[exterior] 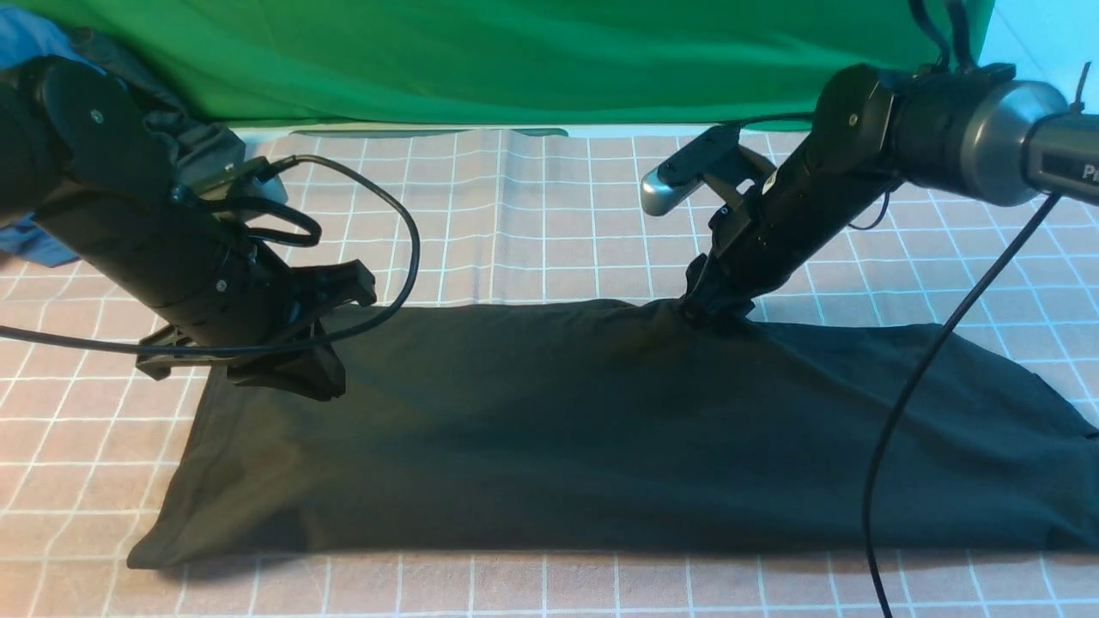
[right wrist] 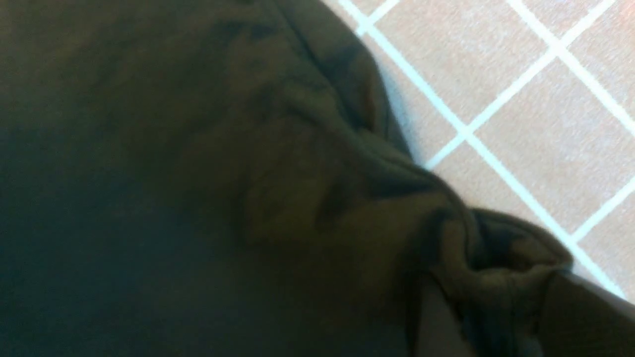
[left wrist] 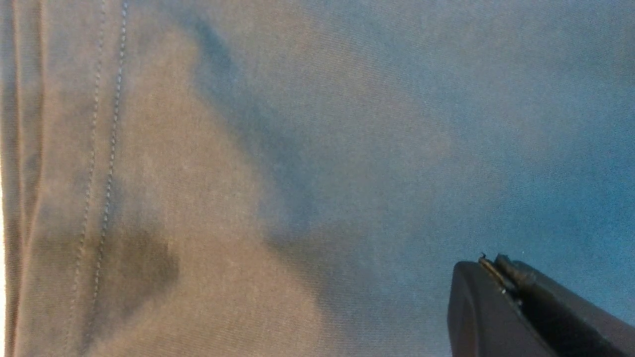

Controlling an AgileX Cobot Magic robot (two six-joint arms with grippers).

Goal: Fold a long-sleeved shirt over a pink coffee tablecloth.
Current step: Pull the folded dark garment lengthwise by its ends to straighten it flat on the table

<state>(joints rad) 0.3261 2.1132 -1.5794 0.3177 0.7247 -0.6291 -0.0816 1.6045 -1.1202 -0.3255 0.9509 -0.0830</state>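
Looks like a robot-learning lab or recording studio, not a home. Told by the plain green cloth backdrop (exterior: pixel 515 60) hung across the back, the wide pinkish-brown tablecloth with a thin white square grid (exterior: pixel 549 215) spread flat, the black cabled left robot arm (exterior: pixel 172 257) and right robot arm (exterior: pixel 798 197) reaching over it, a small silver camera (exterior: pixel 663 193) mounted on the right one, and a blue garment (exterior: pixel 34 39) lying at the far left corner.

Matt cloths, hard black plastic
We see the long-sleeved shirt (exterior: pixel 601 429) as soft matt black knit, stitched at the hem, the pink coffee tablecloth (exterior: pixel 549 223) as matt creased weave, and the left fingers (left wrist: pixel 476 317) as smooth matt black plastic.
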